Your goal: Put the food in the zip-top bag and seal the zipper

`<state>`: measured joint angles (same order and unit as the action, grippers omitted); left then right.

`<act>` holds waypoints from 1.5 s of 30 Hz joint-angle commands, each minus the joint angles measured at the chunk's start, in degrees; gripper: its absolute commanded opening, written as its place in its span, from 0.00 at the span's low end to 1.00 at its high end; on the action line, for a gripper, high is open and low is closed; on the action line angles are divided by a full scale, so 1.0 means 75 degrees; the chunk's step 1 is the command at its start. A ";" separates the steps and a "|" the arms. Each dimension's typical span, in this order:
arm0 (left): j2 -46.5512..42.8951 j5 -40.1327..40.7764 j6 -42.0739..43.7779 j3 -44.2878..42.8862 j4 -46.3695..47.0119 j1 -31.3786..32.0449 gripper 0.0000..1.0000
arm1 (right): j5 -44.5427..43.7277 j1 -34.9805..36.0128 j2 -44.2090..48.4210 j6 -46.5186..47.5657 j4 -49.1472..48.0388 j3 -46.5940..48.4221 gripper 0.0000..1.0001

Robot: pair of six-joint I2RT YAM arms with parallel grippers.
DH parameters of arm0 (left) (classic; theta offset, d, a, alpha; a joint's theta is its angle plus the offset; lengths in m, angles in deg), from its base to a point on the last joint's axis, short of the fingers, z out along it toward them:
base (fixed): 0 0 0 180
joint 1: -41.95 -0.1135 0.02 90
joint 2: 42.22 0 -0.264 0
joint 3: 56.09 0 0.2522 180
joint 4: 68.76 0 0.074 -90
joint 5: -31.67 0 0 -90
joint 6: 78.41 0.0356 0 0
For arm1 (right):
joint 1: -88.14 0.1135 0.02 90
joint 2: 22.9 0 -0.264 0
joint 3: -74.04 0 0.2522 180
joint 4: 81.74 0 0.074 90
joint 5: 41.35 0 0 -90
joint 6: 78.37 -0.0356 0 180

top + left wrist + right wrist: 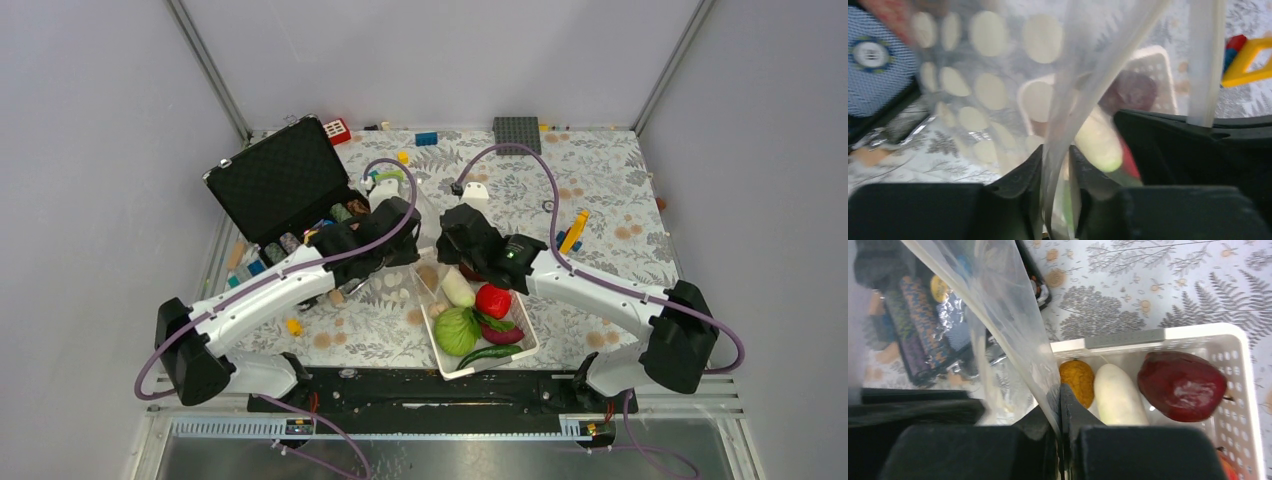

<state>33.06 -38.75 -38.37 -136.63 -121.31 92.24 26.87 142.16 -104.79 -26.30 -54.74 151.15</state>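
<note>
The zip-top bag [998,305] is pinched tight by the right pincer [1060,390] beside the basket [1198,332] of food [1178,385], but the hold of the left pincer [1055,155] cannot be told, so it could be dropped.

Fern-printed table [600,190], scattered with toys.
A white slotted basket [436,340] sits lower centre and an open black case [275,180] upper left; a grey baseplate [517,133], red brick [337,131] and blue brick [427,138] line the top edge.
</note>
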 commanded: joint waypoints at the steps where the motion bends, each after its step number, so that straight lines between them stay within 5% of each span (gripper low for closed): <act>1: -0.0066 0.1683 0.0417 -0.0926 -0.2218 0.0062 0.18 | -0.0915 0.0027 0.0313 0.0317 0.0487 0.0211 0.00; 9: -0.1260 0.3186 0.0304 -0.1015 -0.4364 0.0047 0.07 | -0.1014 -0.0671 0.0308 0.0529 0.1173 0.0154 0.00; 13: -0.1636 0.3613 0.0283 -0.0982 -0.4413 -0.0073 0.06 | -0.0574 -0.0745 0.0241 0.0883 0.1155 0.0164 0.00; 17: -0.1799 0.3318 0.0761 -0.0780 -0.3468 -0.0089 0.00 | 0.1231 -0.0746 0.0285 0.1792 0.0204 -0.0069 0.08; 20: -0.1791 0.2452 0.1377 -0.0435 -0.2175 -0.0101 0.00 | 0.2881 -0.0746 0.0473 0.2092 -0.1003 -0.0437 0.28; 26: -0.1396 0.1704 0.1620 -0.0269 -0.1370 -0.0143 0.00 | 0.4558 -0.0746 0.0977 0.2703 -0.1623 -0.0638 0.98; 31: -0.1153 0.1629 0.1719 -0.0294 -0.1241 -0.0251 0.00 | 0.4524 -0.0746 0.2273 0.2980 -0.1665 -0.1701 1.00; 37: -0.1068 0.1284 0.1879 -0.0132 -0.0894 -0.0329 0.00 | 0.3885 -0.0745 0.3358 0.2570 -0.0159 -0.2568 1.00; 45: -0.1085 0.1107 0.1917 -0.0027 -0.0785 -0.0434 0.00 | 0.3708 -0.0302 0.3110 0.1545 0.0616 -0.2926 1.00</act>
<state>25.02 -28.87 -24.86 -137.39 -130.14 89.59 57.14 137.19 -79.39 -10.67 -53.41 129.03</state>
